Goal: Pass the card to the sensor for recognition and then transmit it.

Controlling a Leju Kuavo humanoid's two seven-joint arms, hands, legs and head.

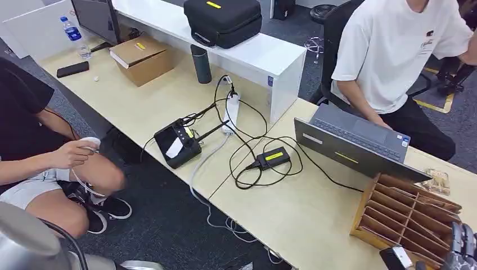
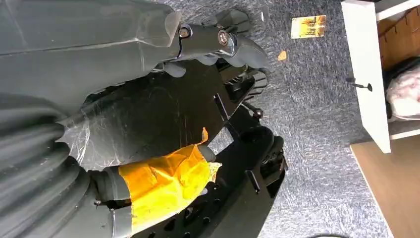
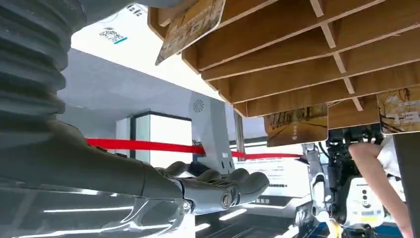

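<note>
The right hand (image 1: 462,247) is cut off by the lower right corner of the head view, so there its fingers are hard to read. In the right wrist view its fingers (image 3: 237,182) lie loosely extended with nothing between them, so it is open. It sits just beside the near corner of the wooden rack (image 1: 405,216) on the table (image 1: 304,219). Several cards (image 3: 190,27) stand in the slots of the rack, close above the hand but not touching it. The print on them is too blurred to read. A small dark device (image 1: 396,257), partly cut off, lies near the hand. The left hand (image 2: 218,42) hangs over grey carpet (image 2: 317,148), fingers extended and holding nothing.
</note>
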